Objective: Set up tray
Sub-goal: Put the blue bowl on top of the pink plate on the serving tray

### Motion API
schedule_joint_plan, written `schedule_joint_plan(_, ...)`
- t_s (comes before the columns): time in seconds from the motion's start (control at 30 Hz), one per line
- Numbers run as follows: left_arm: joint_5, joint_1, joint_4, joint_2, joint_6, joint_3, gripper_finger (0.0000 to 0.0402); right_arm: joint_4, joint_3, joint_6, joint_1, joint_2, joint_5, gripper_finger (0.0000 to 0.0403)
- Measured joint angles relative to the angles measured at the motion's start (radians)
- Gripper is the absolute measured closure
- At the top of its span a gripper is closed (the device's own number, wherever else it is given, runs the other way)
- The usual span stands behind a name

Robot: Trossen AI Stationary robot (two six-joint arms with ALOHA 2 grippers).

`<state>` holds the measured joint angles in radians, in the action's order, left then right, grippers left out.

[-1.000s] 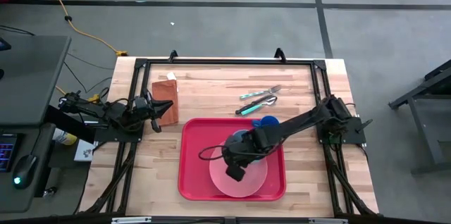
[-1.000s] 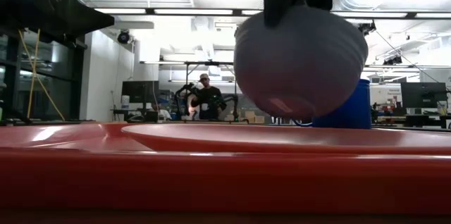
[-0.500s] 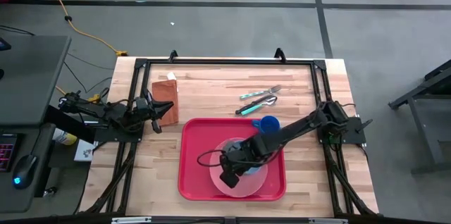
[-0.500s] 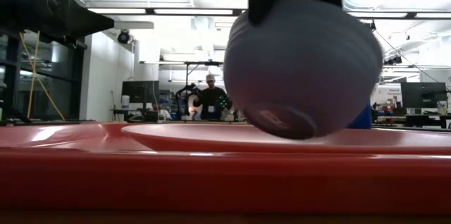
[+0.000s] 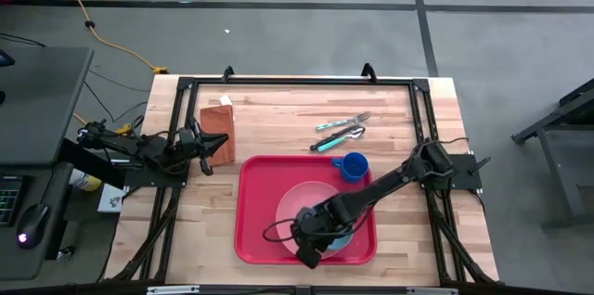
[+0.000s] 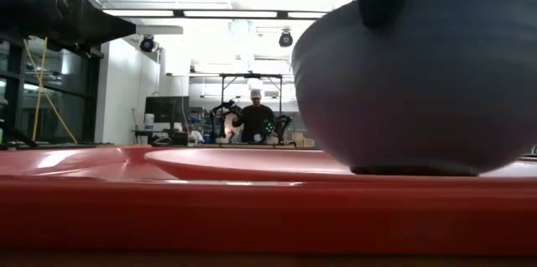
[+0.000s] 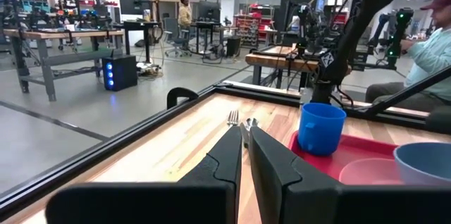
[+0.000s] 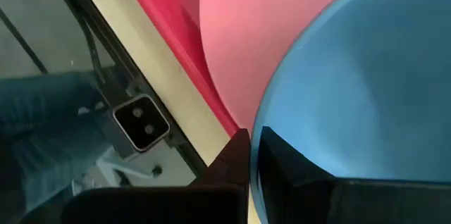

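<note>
Tray (image 5: 255, 202): no readable writing; right gripper (image 5: 311, 239) clamped on bowl (image 6: 419, 91) rim.

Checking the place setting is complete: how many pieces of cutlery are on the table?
3, as far as I can tell: a fork, a green-handled utensil and a dark-handled one, side by side on the bare wood behind the tray. More may be hidden.

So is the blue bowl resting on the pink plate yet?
Not yet. The bowl's base is still in the air above the pink plate; the right gripper is shut on its rim.
</note>
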<state>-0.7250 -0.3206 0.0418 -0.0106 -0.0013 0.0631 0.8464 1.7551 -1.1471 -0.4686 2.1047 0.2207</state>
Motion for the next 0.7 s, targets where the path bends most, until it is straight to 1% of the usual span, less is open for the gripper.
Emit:
schedule_joint_plan(0.07,0.000,0.000,0.000,0.000,0.000,0.000,0.0341,0.003,0.000,-0.005,-0.008,0.016,0.015,0.0401)
schedule_joint_plan(0.23,-0.002,0.000,0.000,0.000,0.000,0.000,0.0341,0.023,0.000,-0.028,-0.017,0.023,0.011,0.0401)
schedule_joint_plan(0.5,-0.003,0.000,0.001,0.000,0.000,0.000,0.0341,0.133,-0.002,-0.051,-0.030,0.020,0.034,0.0402)
schedule_joint_plan(0.7,-0.003,0.000,0.000,0.000,0.000,0.000,0.0341,0.143,-0.003,-0.074,-0.043,0.020,0.034,0.0402)
